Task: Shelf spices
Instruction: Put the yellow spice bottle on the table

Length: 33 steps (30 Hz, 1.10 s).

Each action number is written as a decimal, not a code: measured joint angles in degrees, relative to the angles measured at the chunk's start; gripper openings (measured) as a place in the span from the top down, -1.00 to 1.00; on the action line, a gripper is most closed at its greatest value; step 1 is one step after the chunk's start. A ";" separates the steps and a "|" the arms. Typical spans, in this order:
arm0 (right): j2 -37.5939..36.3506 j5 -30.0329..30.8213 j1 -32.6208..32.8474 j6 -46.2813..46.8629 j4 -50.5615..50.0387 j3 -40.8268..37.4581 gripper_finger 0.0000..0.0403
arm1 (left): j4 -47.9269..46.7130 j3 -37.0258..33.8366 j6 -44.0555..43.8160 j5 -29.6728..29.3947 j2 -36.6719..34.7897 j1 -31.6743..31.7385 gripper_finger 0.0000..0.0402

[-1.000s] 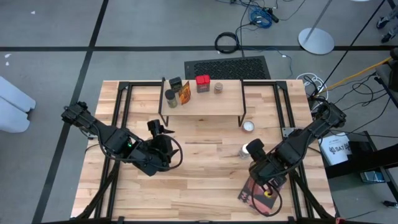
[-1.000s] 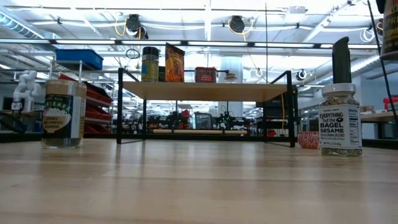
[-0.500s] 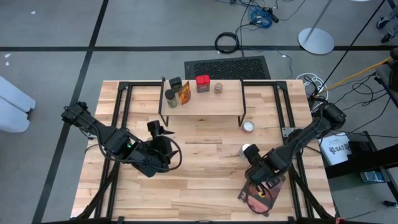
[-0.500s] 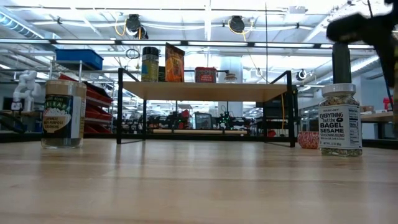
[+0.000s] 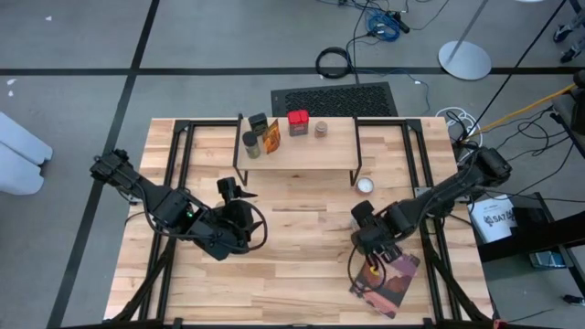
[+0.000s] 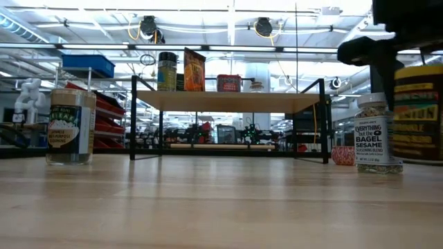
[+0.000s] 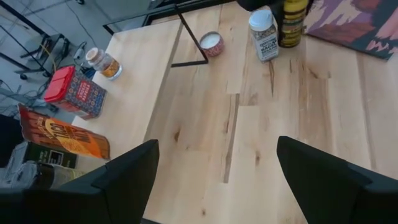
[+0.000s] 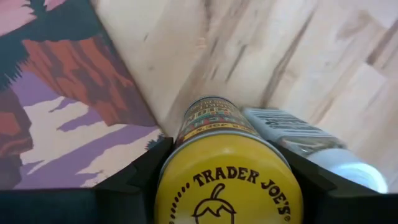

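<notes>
The shelf (image 5: pixel 297 146) stands at the table's far middle with several spices on its plank, among them a red tin (image 5: pixel 298 122) and an orange packet (image 5: pixel 271 136). My right gripper (image 5: pixel 370 233) is shut on a yellow-topped jar (image 8: pixel 227 180), right beside the white-capped bagel seasoning jar (image 6: pixel 377 135), which stands upright on its base. My left gripper (image 7: pixel 230 186) hovers open over the table's left middle with nothing between its fingers. A green-labelled jar (image 6: pixel 69 126) stands on the table at the left of the low view. My right gripper pinches the yellow-topped jar at its cap (image 8: pixel 171 168) between the two fingers, one on each side. The fingers come from above, pointing down. The jar hangs upright below them (image 6: pixel 419 114), its bottom a little above the table.
A flat reddish-purple book (image 5: pixel 388 283) lies at the near right, just beside the held jar. A small white-topped tin (image 5: pixel 365 185) sits by the shelf's right leg. Bare planks stretch across the table's middle between the two arms.
My right gripper has come down with the yellow-topped jar and shifted from over the book toward the table's left and far side, ending beside the bagel seasoning jar. The jar has stayed upright in the hold.
</notes>
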 joint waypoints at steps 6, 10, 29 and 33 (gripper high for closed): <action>-1.88 0.07 -2.54 -2.97 -0.03 0.00 -0.04 | 0.00 0.00 0.30 0.00 0.02 0.00 -0.68; -1.98 -0.13 -3.48 -4.02 -0.15 0.00 -0.04 | -0.02 0.02 0.33 0.00 0.00 0.00 -0.68; -1.98 -1.78 1.98 4.66 6.32 0.05 -0.04 | -1.53 0.00 -1.32 0.00 0.02 -0.05 -0.68; -1.98 -1.45 1.82 4.58 9.50 1.90 -0.04 | -1.53 0.01 -1.96 0.00 0.02 -0.05 -0.68</action>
